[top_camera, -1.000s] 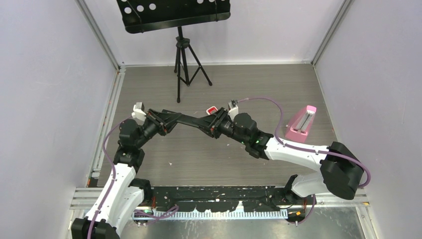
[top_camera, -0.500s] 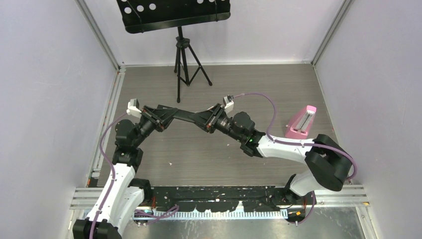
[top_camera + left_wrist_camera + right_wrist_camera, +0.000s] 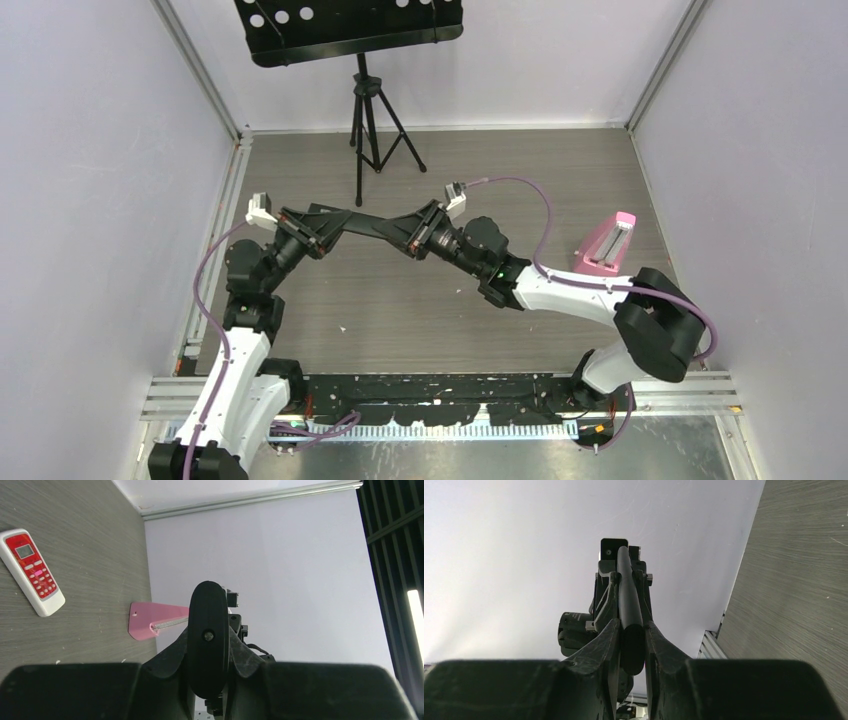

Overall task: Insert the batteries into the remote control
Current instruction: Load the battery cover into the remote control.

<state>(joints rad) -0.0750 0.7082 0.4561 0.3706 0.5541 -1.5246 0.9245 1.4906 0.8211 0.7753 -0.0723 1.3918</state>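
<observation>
Your left gripper is clamped tight on one end of the black remote and your right gripper pinches the other end, so the remote hangs in the air between the arms, above the table. If either arm pulls or twists out of step, I judge the slim body could slip from a grip and drop. Only the left wrist view shows a red-and-white remote lying flat on the table, hidden under the arms from the top camera. No view shows the batteries.
</observation>
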